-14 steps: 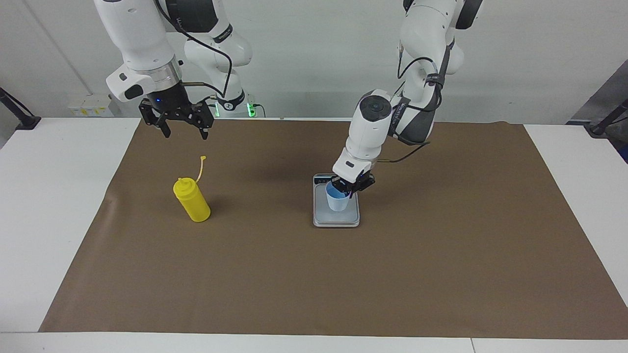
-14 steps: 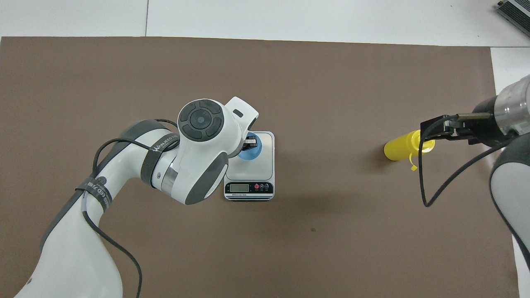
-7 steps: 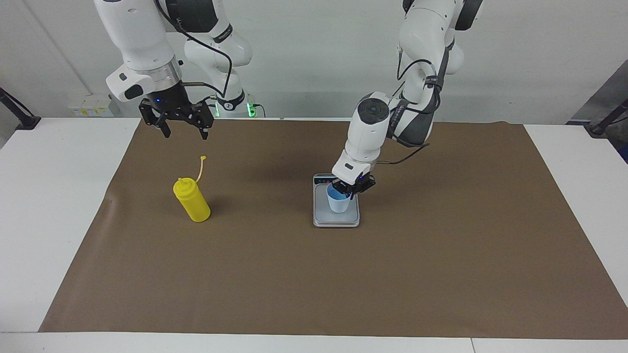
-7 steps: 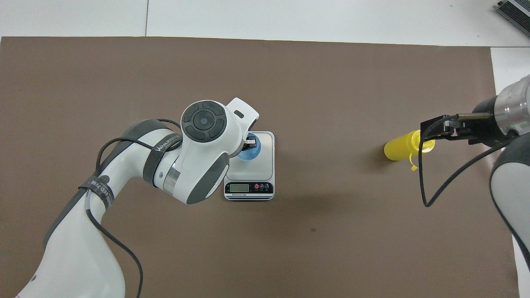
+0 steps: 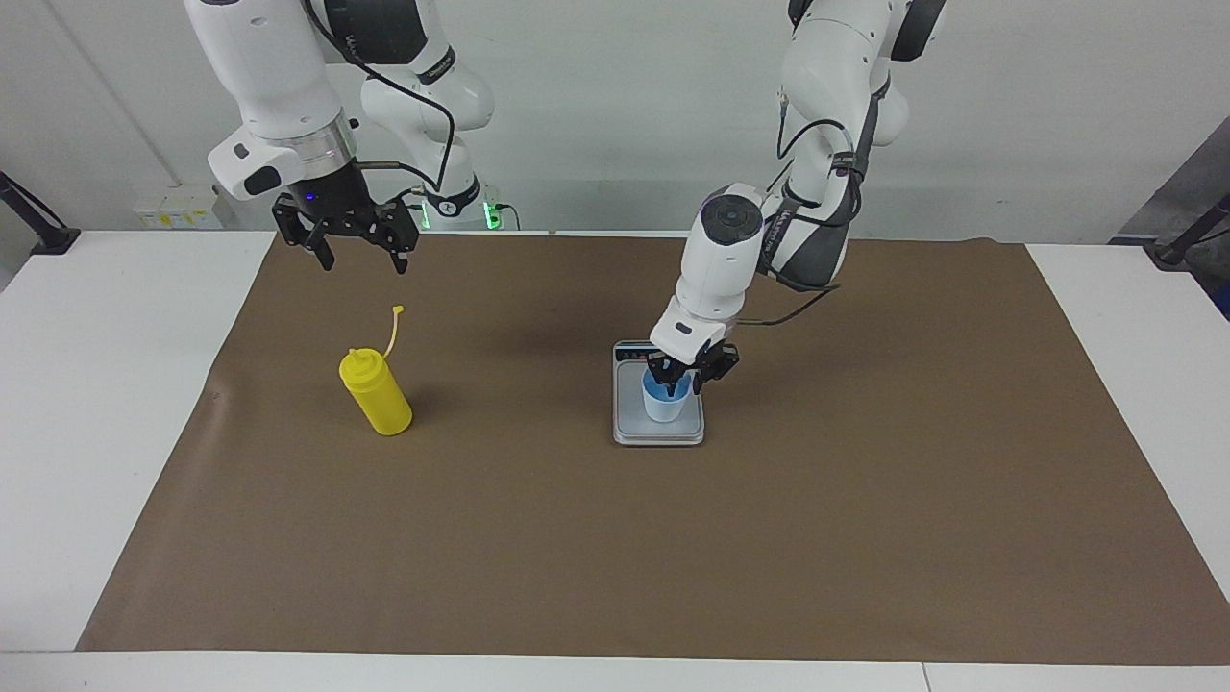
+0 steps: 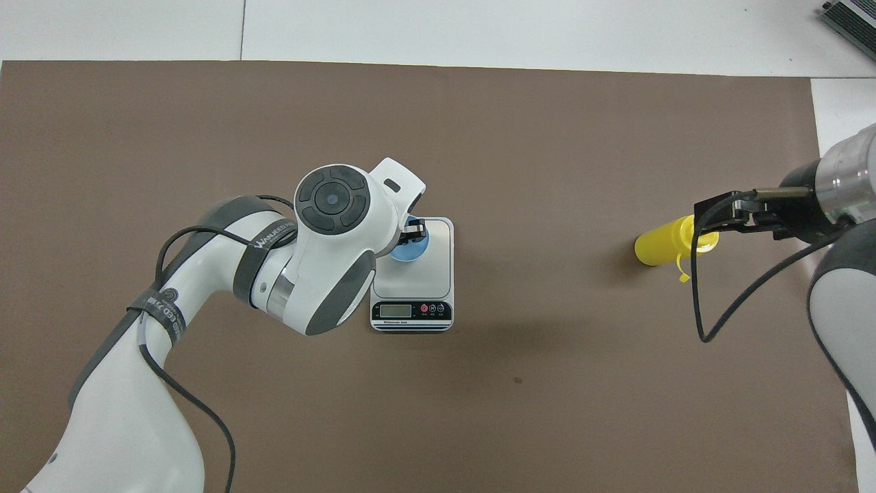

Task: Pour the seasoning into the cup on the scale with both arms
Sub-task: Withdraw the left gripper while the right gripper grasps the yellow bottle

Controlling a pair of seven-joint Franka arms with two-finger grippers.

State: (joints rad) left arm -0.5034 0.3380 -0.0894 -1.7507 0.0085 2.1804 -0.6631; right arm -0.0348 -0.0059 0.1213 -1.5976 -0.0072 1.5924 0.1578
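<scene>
The light-blue cup (image 5: 665, 408) (image 6: 405, 255) stands upright on the silver-grey scale (image 5: 629, 430) (image 6: 438, 270) at mid-table. My left gripper (image 5: 687, 377) points down at the cup's rim, open, with one finger inside the cup and the other outside it. In the overhead view the left wrist hides most of that gripper. The yellow seasoning bottle (image 5: 377, 396) (image 6: 660, 248) stands on the mat toward the right arm's end, its cap strap sticking up. My right gripper (image 5: 356, 245) hangs open and empty, high over the mat beside the bottle.
A brown mat (image 5: 615, 538) covers most of the white table (image 5: 96, 384). The scale's display strip (image 6: 410, 311) faces the robots. The right arm's black cable (image 6: 698, 301) loops over the mat near the bottle.
The left gripper's fingers have spread apart at the cup's rim, letting go of it; the cup stays on the scale. The right arm has not moved.
</scene>
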